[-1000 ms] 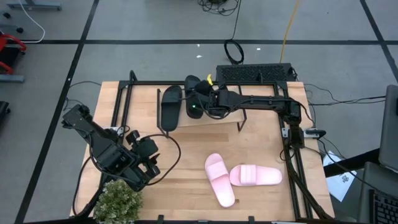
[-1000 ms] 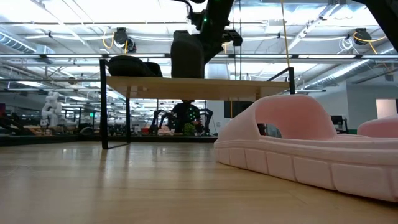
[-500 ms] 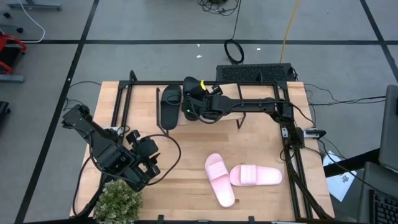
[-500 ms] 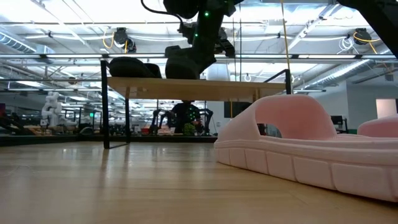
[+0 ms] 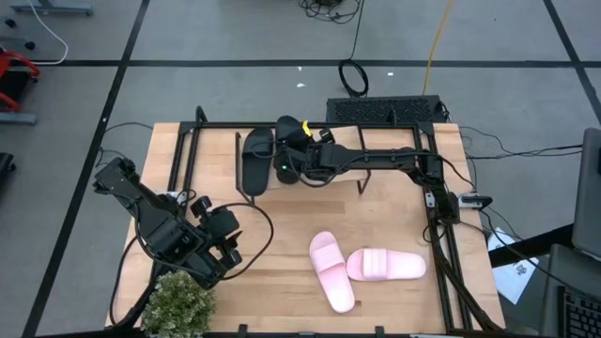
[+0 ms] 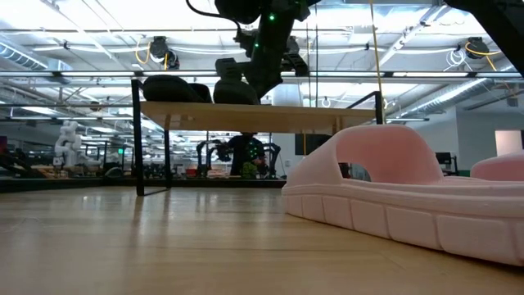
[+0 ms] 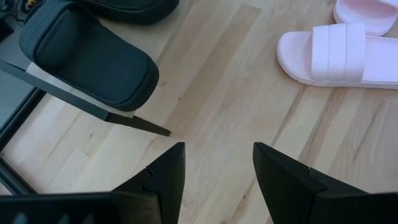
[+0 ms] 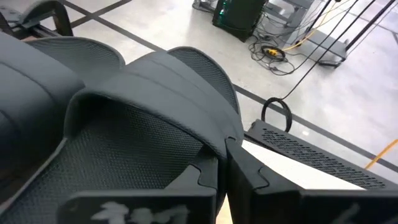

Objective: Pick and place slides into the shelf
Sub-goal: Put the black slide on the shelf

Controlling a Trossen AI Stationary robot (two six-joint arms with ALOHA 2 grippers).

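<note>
My left gripper [image 7: 217, 171] hangs above bare planks of the desk [image 7: 230, 106], its two dark fingers [image 7: 165, 168] spread apart with nothing between them. Ahead sits a black slide [image 7: 87, 59] on the shelf [image 7: 74, 99], whose thin black leg [image 7: 140, 124] slants down to the wood. A second black slide [image 7: 134, 7] lies just beyond it. Well apart from these, a pink slide [image 7: 339, 56] rests flat on the desk, with another pink slide [image 7: 367, 12] close behind it.

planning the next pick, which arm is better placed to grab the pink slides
Left, probably. Its open tool faces the pink slides lying on the table, nothing held. The right tool is at the shelf, shut on the second black slide.
</note>
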